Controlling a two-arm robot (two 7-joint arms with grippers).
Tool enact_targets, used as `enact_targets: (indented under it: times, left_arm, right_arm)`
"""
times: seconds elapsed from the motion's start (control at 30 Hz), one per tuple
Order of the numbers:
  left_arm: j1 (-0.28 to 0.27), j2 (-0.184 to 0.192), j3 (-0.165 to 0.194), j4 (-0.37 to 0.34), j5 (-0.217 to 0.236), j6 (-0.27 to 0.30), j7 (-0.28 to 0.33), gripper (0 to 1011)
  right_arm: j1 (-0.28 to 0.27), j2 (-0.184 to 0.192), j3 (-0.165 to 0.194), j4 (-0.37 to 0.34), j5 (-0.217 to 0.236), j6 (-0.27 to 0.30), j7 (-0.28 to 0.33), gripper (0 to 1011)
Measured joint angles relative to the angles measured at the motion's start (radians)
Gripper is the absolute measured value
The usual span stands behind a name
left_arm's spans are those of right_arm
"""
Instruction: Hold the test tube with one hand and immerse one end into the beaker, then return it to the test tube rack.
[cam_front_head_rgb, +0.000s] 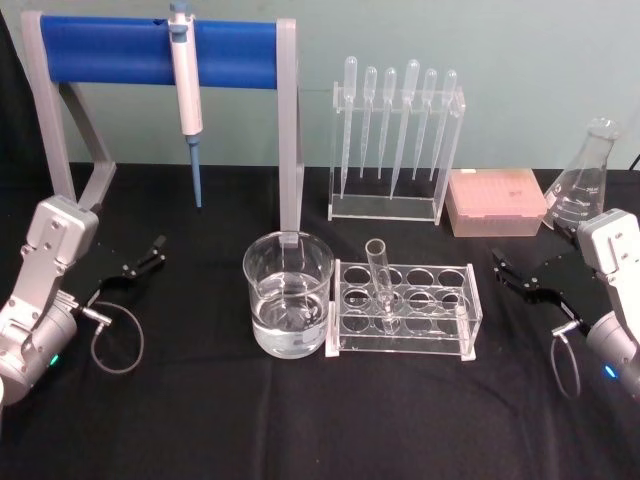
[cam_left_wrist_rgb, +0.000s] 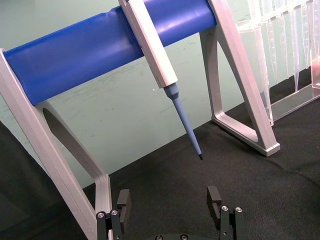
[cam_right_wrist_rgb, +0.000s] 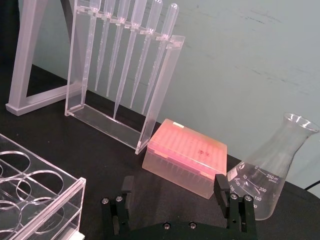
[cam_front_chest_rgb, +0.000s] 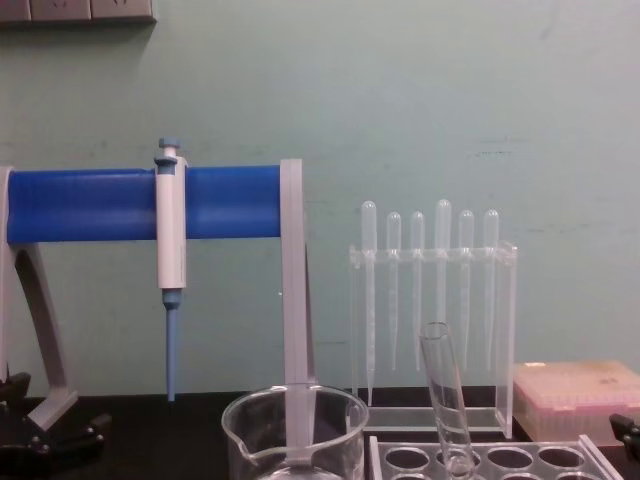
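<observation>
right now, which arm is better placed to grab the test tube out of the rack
Right, probably. The right pincer hangs open just beside the rack, with a bare path to the test tube. The left pincer, also open, sits farther off, with the beaker between it and the tube.

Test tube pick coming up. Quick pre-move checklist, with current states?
1. Test tube seated in test tube rack: ok.
2. Tube upright: not ok, it leans toward the beaker.
3. Beaker holds liquid: ok.
4. Right gripper open, empty, right of the rack: ok.
5. Left gripper open, parked left of the beaker: ok.
6. Tube free of cracks: cannot tell.
</observation>
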Motion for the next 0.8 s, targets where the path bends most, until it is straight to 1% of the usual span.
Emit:
enact_targets:
  times: [0.8]
  left_arm:
    - [0.000, 0.000, 0.000, 0.000, 0.000, 0.000, 0.000, 1000]
  right_arm:
    - [0.000, 0.000, 0.000, 0.000, 0.000, 0.000, 0.000, 1002]
